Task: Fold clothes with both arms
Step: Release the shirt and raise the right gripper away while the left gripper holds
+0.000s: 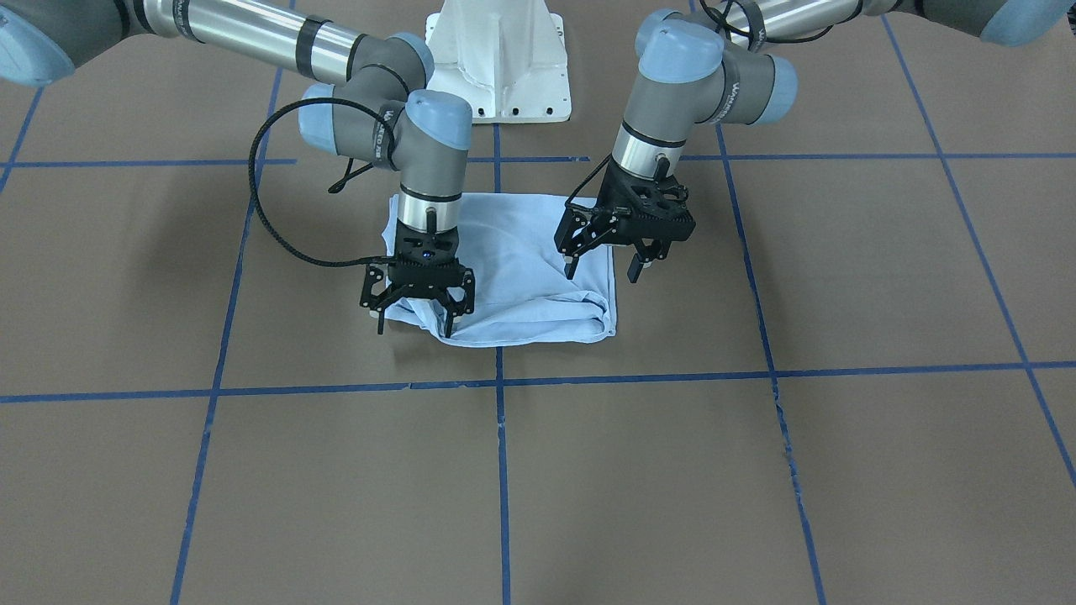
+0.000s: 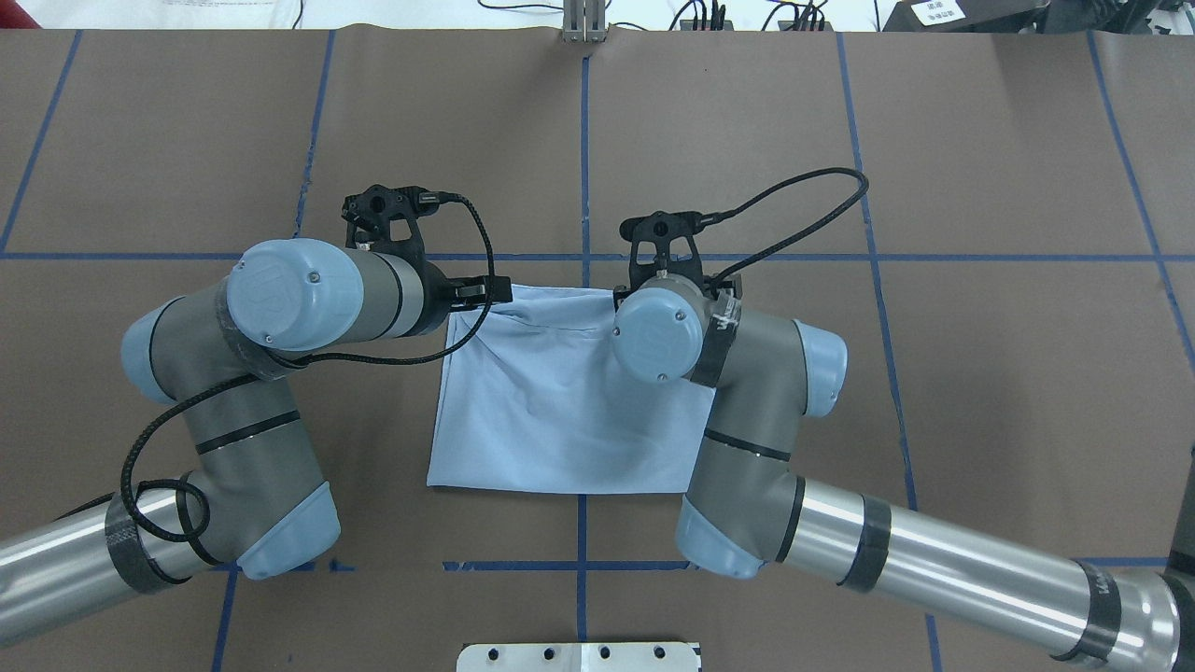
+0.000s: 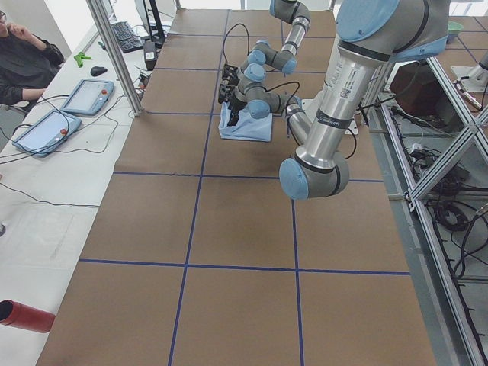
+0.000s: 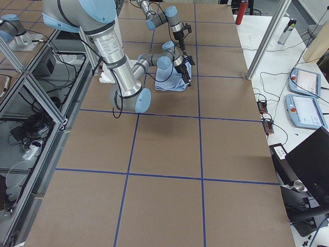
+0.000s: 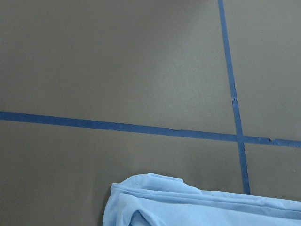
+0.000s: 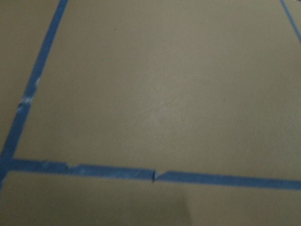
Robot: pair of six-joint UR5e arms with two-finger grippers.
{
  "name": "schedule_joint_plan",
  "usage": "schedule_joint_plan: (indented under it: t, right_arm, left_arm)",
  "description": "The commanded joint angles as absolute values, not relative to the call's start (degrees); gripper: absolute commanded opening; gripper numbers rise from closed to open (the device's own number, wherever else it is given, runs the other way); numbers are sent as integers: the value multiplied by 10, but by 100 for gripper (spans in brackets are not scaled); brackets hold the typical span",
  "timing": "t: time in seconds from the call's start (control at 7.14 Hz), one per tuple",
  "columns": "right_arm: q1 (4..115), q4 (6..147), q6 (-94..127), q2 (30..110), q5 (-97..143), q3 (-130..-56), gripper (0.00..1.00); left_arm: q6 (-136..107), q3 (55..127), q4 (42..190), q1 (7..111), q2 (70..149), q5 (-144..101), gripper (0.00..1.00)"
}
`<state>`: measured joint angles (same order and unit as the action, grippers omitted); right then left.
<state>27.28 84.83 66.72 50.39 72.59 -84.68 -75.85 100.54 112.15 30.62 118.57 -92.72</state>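
No wording can be read in full at this moment. White lettering runs along the grey wrist housing of the right arm (image 1: pixel 388 126) and the left arm (image 1: pixel 733 88), too small to make out. A white label (image 2: pixel 936 11) on a dark box (image 2: pixel 980 17) beyond the bench (image 2: pixel 980 140) bears dark characters, also illegible.

Blue tape lines (image 1: pixel 501 382) grid the brown table cover (image 1: pixel 883 277). A white pedestal (image 1: pixel 500 63) stands top centre. In the left-end view, a seated person (image 3: pixel 23 65) is upper left, with a tablet (image 3: pixel 88 97) nearby.
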Motion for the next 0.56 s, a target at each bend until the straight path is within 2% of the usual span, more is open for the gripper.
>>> schedule_joint_plan:
  t: [0.0,0.42]
  right_arm:
    - [358,812,636,493,859,-837,100]
    - [367,773,633,494,917,-844,100]
  left_arm:
    - [-759,1005,1121,306,1186,-927,100]
    - [-764,999,1121,301,1187,-926,100]
